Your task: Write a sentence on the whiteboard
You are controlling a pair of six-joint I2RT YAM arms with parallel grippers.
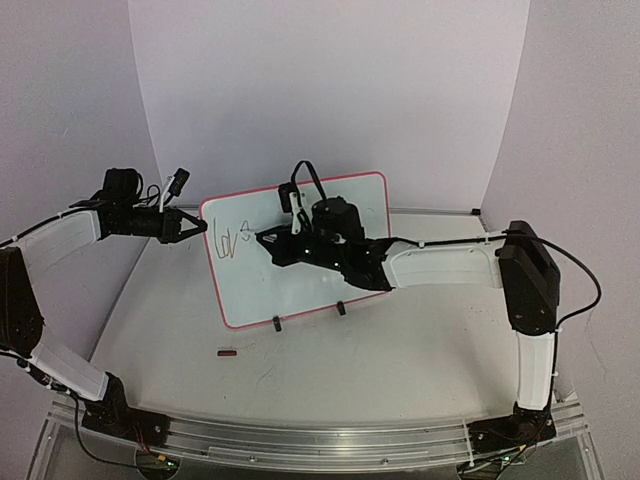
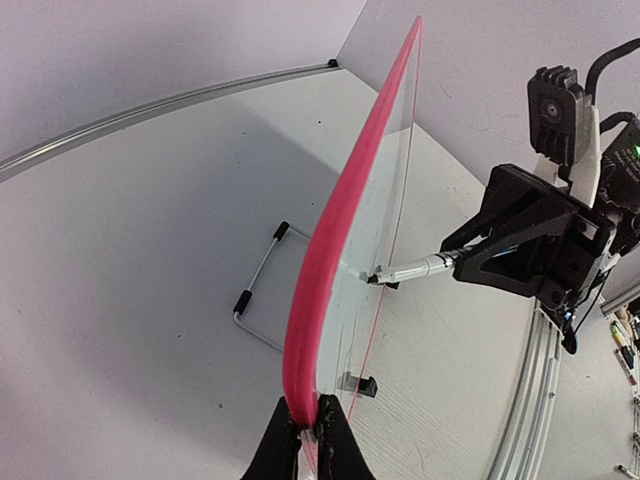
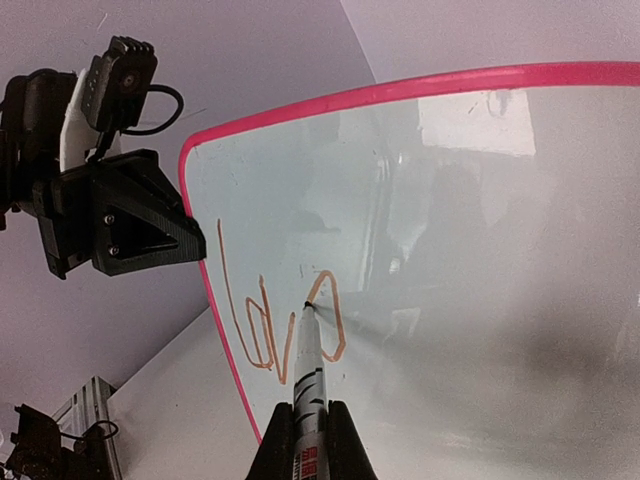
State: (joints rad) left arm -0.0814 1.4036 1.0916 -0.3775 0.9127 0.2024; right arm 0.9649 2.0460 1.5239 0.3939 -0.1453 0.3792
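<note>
Handwriting [image 3: 280, 330] in thin orange-brown strokes, a few letters beginning "lov", sits near the upper left corner of the large glossy white rectangular whiteboard with a red-pink frame [image 3: 480, 300]. It stands on two black clip feet left of the middle of the pale worktop [image 1: 400, 350], nearer its far edge. The right pincer [image 3: 310, 445] is clamped on a slim white marker pen [image 3: 310, 385] whose tip touches the last letter, and the left pincer [image 2: 305, 435] grips the board's left frame edge.

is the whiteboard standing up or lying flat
Standing up. The whiteboard rests on its lower edge on the table, face nearly vertical, and the left gripper pinches its red frame.
</note>
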